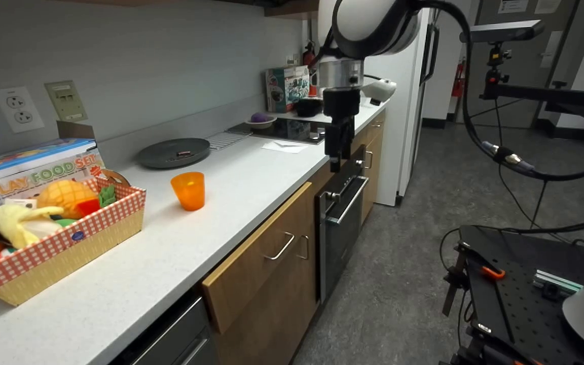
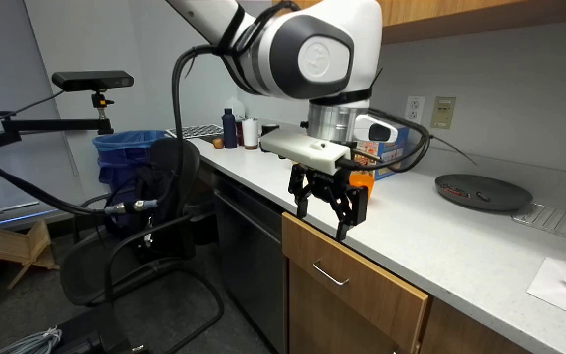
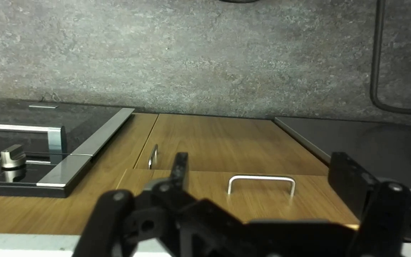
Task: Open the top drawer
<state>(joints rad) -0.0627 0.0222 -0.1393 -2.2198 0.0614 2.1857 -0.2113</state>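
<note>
Black fingers (image 3: 350, 185) are looming nearest the wrist camera, standing wide apart and gripping only air. Their gripper (image 2: 321, 223) is hanging above the top drawer (image 2: 376, 292), which is sitting just under the countertop (image 2: 450, 250) (it is jutting slightly past the cabinet panel (image 2: 322, 319) below). In the wrist view the drawer's silver handle (image 3: 262, 177) is showing between the fingers, touching neither.

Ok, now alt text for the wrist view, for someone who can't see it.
An open black robot gripper frames the silver bar handle on a shallow light-brown wood drawer front. Higher in the picture are a taller wood cabinet panel and mottled grey floor; a black oven front is at left.
</note>
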